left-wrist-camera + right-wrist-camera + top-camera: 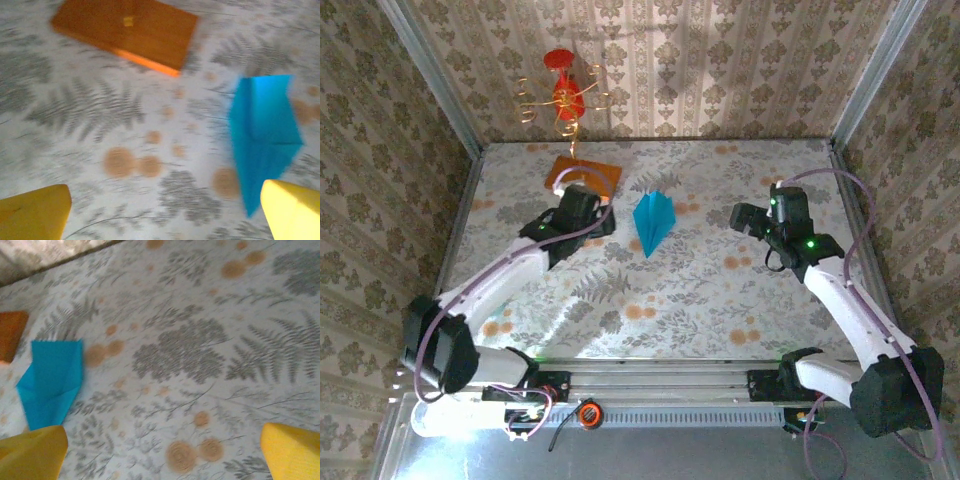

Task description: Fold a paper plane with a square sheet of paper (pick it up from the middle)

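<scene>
We see left end effector (165,192) and right end effector (162,434) released. The paper plane (653,222) beside the orange board (582,176) looks light and flimsy; we'd pinch its middle crease.

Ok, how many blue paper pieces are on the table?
1: the paper plane, lying mid-table, just right of the orange slab. Another could be hidden under the left arm.

Bright, even light overhead; glare blows out the white left arm base (450,415) at seven o'clock. Left wrist view is heavily blurred, right wrist view slightly soft.
</scene>
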Controlling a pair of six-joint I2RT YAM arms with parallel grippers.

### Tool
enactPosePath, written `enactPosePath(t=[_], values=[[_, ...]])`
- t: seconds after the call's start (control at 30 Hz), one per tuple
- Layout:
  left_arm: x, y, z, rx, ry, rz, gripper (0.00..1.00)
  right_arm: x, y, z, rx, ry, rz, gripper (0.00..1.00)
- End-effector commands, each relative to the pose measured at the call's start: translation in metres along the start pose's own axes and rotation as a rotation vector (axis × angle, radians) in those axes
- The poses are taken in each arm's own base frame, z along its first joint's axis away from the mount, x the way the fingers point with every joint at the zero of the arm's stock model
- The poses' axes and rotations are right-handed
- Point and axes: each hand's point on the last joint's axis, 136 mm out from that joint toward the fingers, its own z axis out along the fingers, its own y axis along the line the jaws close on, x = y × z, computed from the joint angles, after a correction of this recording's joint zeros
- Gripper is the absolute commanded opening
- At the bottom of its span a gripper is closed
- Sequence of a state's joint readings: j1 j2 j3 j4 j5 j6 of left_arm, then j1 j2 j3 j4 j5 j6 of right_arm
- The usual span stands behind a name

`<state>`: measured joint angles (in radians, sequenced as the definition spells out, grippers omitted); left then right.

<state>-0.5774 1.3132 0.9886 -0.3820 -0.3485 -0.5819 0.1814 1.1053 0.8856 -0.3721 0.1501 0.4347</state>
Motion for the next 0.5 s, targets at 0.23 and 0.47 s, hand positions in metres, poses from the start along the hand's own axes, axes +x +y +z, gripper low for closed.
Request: enactPosePath(t=[0.23,0.47], values=[[-0.007,0.131,-0.010,-0.280,-0.213,-0.012,1.00,-0.033,-0.069,-0.012,0.282,-0.297,-0.020,1.00],[0.002,0.169,0.007,-0.401,-0.230,0.102,1.00,-0.015,-0.093,0.020,0.332,-0.320,-0.029,1.00]])
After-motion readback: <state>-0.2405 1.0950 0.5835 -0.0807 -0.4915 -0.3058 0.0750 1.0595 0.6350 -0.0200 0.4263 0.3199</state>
